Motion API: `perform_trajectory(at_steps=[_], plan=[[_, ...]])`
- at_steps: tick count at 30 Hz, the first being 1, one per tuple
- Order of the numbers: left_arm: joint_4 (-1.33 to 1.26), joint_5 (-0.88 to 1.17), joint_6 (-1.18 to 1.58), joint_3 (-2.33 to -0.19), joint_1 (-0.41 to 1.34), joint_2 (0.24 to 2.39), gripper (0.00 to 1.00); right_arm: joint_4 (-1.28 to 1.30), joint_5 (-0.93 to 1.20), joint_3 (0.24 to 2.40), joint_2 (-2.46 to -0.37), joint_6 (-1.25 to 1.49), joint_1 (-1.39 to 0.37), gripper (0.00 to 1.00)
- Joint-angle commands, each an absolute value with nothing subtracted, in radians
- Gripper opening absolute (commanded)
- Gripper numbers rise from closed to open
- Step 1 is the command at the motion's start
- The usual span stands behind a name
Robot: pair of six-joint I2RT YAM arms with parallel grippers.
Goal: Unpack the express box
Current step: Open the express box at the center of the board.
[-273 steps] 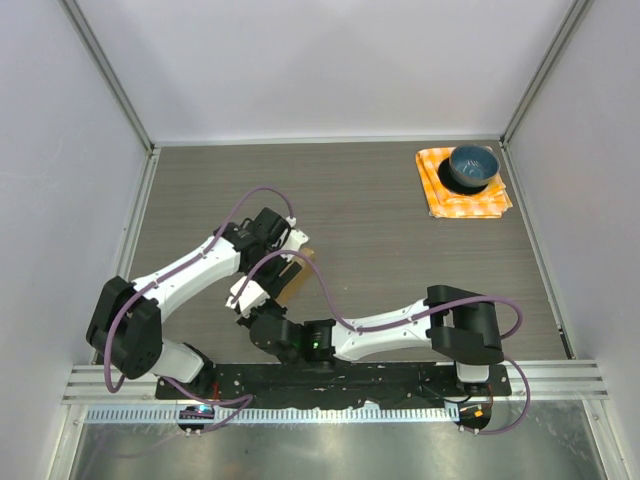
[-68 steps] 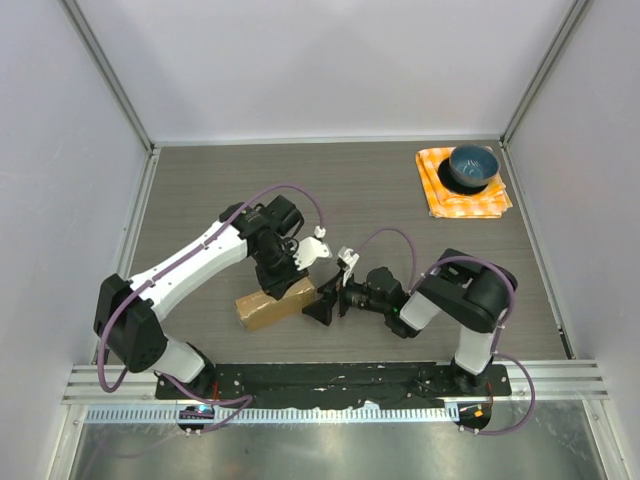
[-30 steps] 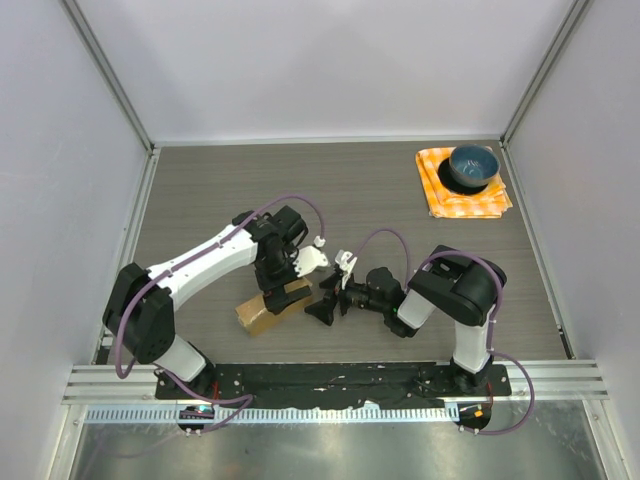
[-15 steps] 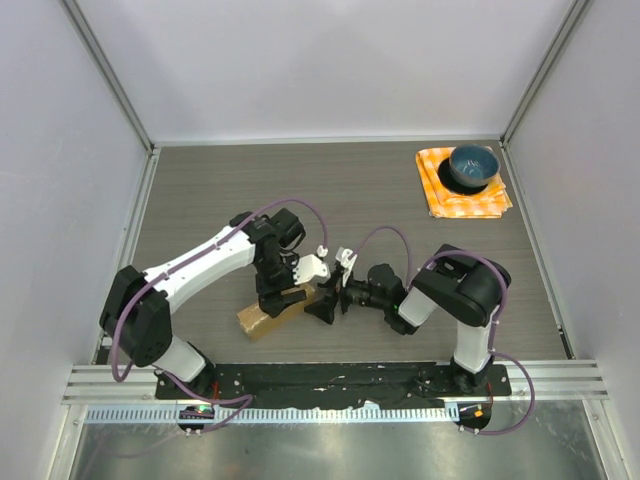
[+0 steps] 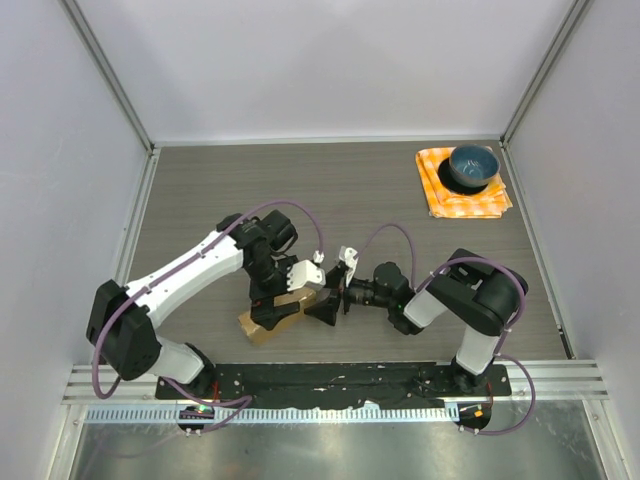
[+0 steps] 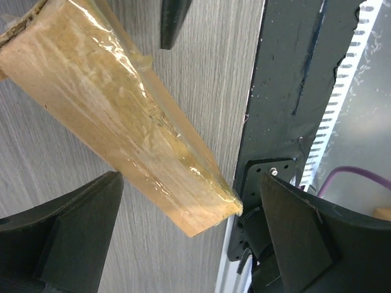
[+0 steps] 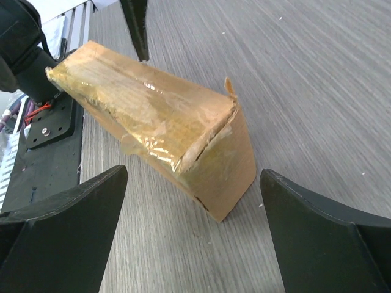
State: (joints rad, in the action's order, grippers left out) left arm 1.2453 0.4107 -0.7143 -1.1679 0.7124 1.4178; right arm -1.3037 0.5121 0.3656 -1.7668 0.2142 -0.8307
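The express box [image 5: 258, 325] is a brown carton sealed with glossy clear tape, lying slanted near the table's front edge. My left gripper [image 5: 283, 297] hangs over it, open. In the left wrist view one end of the box [image 6: 122, 122] reaches between the wide-apart jaws of that gripper [image 6: 190, 180] without being clamped. My right gripper [image 5: 325, 305] points left at the box's right end, open. In the right wrist view the box [image 7: 159, 122] shows a slightly lifted end flap, and its corner sits between the spread jaws of that gripper [image 7: 192, 171].
A blue bowl [image 5: 472, 166] stands on an orange checked cloth [image 5: 495, 205] at the back right corner. The black base plate [image 5: 350, 380] runs along the near edge just beside the box, seen also in the left wrist view [image 6: 293, 91]. White walls enclose the table.
My left gripper has come up and toward the near edge, over the box. The right gripper has moved right and down to the box's right end. The box has shifted slightly.
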Motion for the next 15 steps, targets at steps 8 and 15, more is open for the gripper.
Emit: perform_trajectory(at_steps=[8,15], plan=[[1.097,0.285,-0.578,-1.146,0.715,1.494,1.0,-1.643,0.549,0.328,-1.752,0.238,-0.83,0.96],[1.072,0.302,-0.597,-1.1,0.715,1.535,1.0,-1.646,0.548,0.316,-1.726,0.249,-0.83,0.96]])
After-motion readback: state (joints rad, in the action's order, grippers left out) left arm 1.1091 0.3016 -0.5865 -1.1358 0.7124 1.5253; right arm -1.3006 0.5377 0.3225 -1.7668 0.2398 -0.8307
